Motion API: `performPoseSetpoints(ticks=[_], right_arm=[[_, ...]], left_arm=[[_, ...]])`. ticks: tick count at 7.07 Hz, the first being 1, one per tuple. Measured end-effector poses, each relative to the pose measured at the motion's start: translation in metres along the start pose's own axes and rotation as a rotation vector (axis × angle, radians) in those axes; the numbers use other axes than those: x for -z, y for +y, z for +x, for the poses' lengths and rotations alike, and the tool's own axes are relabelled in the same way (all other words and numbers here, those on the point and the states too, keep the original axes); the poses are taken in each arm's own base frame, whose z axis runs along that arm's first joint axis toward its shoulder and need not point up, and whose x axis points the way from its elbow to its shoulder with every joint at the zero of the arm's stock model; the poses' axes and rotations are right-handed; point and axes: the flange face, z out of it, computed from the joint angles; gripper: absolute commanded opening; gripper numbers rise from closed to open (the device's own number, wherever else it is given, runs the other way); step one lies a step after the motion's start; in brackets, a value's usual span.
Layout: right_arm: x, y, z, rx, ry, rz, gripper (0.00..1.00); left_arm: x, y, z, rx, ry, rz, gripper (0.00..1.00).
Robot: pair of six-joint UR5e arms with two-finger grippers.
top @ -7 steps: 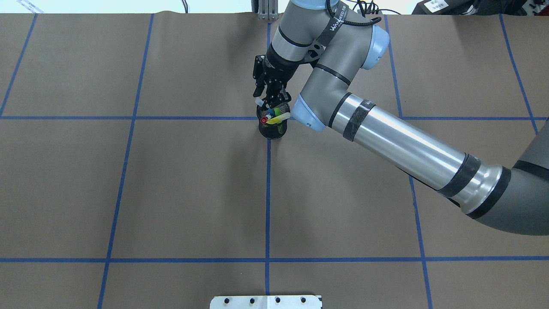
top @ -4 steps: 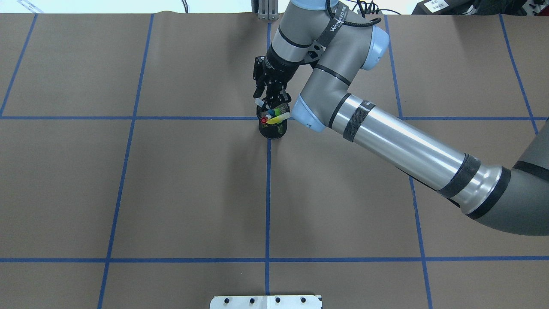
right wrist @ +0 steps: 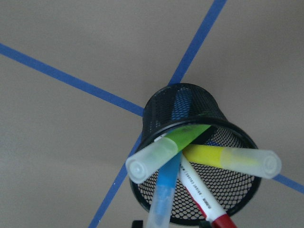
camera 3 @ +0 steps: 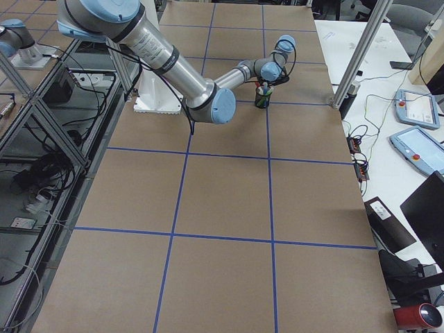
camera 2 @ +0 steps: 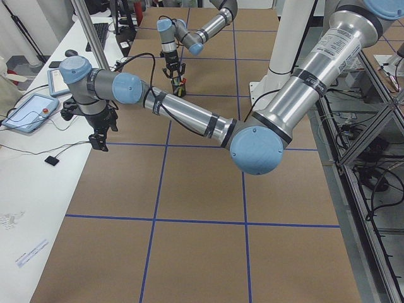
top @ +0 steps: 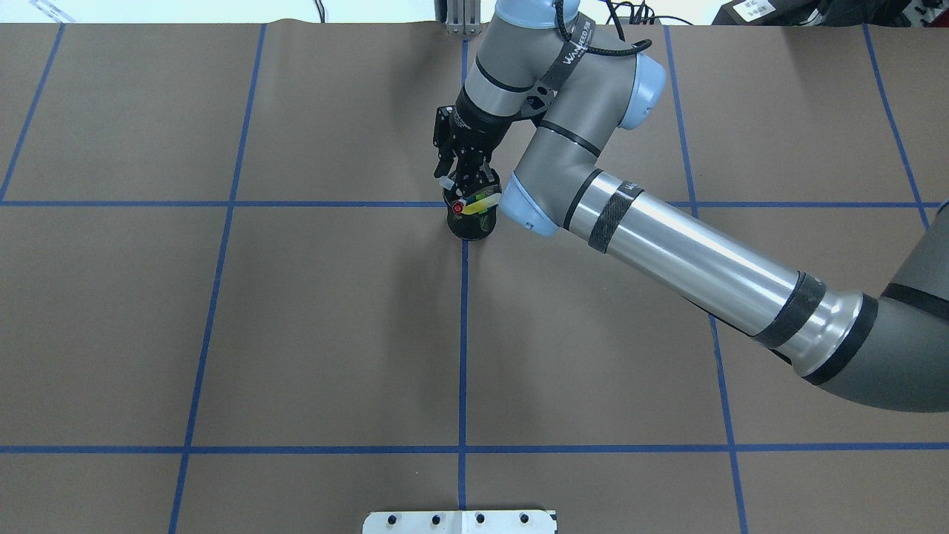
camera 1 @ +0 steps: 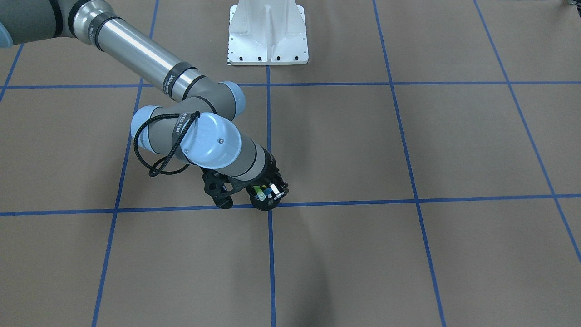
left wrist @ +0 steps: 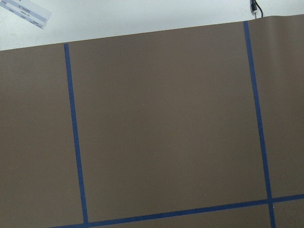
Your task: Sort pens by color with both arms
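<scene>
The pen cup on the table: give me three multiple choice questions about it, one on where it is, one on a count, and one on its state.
1. Where on the blue tape grid does the mesh cup stand? A at a crossing of lines. B in the middle of a square. C off the grid altogether.
2. How many pens stand in it? A two. B four. C six.
3. How does the cup sit? A upright. B on its side. C upside down.

Key: 1 A, two tape lines meet under it. 2 B, a green highlighter, a yellow highlighter, a blue highlighter and a red-capped marker. 3 A, its open mouth faces up and the pens lean out.
</scene>
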Motion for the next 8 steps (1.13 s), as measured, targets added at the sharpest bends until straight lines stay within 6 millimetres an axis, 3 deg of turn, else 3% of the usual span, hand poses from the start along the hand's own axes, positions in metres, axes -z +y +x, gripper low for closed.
performPoseSetpoints(ticks=[1, 6, 8], right_arm=[[0.0, 0.0, 0.0, 0.003, 0.0, -0.001, 0.28], [-0.001, 0.002, 0.001, 0.023, 0.002, -0.009, 0.26], [0.01, 0.0, 0.0, 0.017, 0.01, -0.034, 0.25]], left_arm=[[0.002, -0.001, 0.002, -0.003, 0.0, 0.003, 0.99], [0.005, -0.001, 0.007, 0.006, 0.001, 0.009, 0.99], [0.006, -0.001, 0.011, 0.007, 0.001, 0.012, 0.99]])
